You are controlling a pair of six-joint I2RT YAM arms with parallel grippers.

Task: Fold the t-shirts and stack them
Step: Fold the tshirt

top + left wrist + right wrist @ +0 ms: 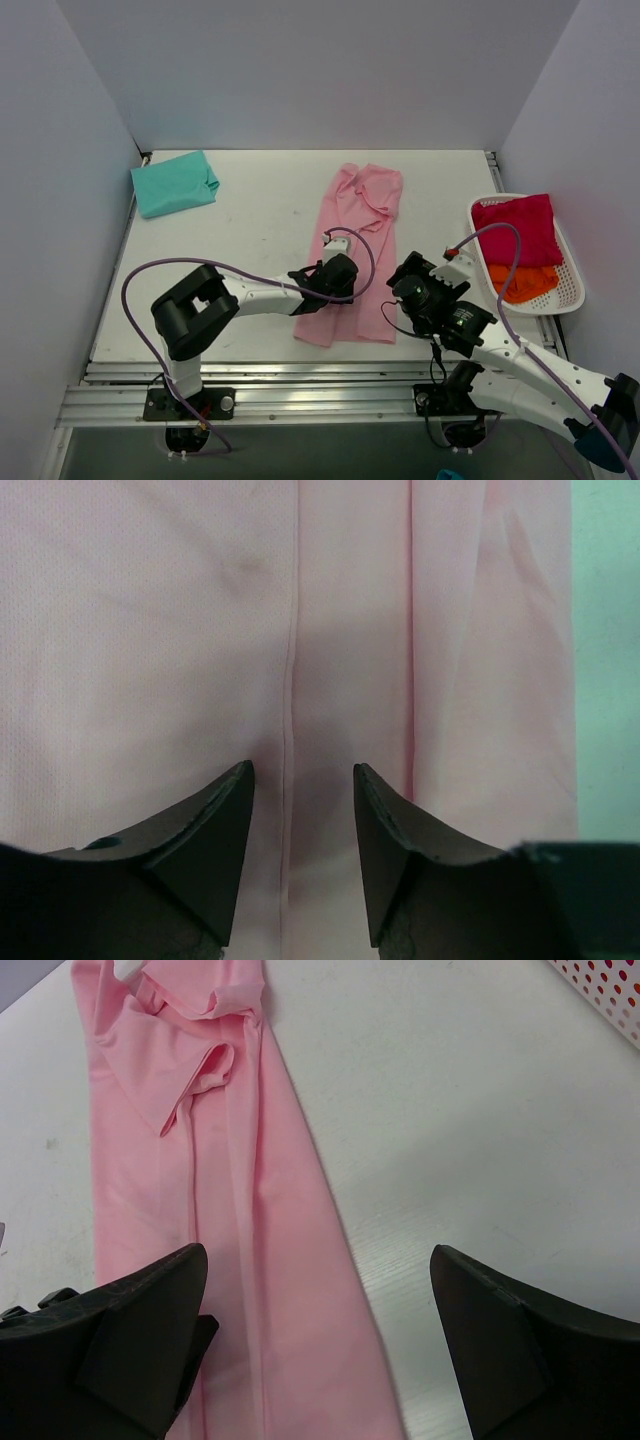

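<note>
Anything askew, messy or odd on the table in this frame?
Only minor things. The light pink cloth t-shirt, folded into a long strip mid-table, is bunched and rumpled at its far collar end, not flat. The folded teal t-shirt sits at an angle in the far left corner. Nothing looks spilled or damaged.

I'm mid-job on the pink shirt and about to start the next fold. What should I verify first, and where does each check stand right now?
1. Pink t-shirt narrowed into a long strip: ok.
2. Its far, collar end smooth: not ok, the cloth is bunched there.
3. Left gripper over the strip, jaws apart astride a fold line: ok.
4. Cloth actually pinched by the left gripper: not ok.
5. Right gripper open, holding nothing, over the strip's right edge: ok.
6. Teal t-shirt folded in the far-left corner, apart from the pink one: ok.
</note>
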